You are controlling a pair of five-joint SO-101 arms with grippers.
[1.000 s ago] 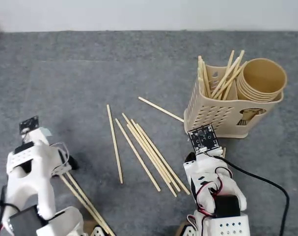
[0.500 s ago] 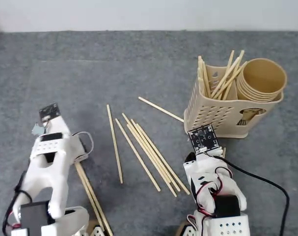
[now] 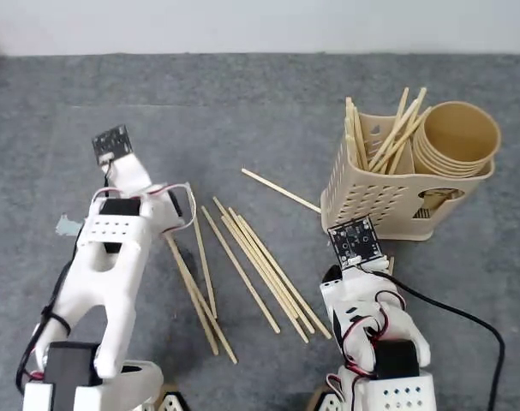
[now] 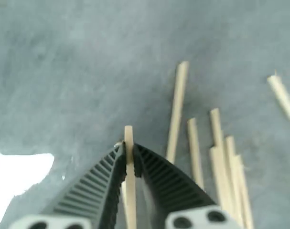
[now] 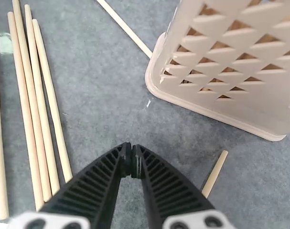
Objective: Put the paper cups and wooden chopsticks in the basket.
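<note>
My left gripper is shut on wooden chopsticks, two by the high view, which trail back toward the near edge. In the left wrist view one stick pokes out between the shut jaws of the left gripper. Several loose chopsticks lie on the grey mat just to its right. The beige basket at the right holds stacked paper cups and several chopsticks. My right gripper is shut on nothing, low over the mat in front of the basket.
One chopstick lies slanted against the basket's left foot. A short stick end shows beside the right gripper near the basket's base. A small pale scrap lies on the mat left of the left arm.
The left arm has swung away from the near-left corner toward the middle, carrying the chopsticks up beside the loose ones. The right arm has kept still.
</note>
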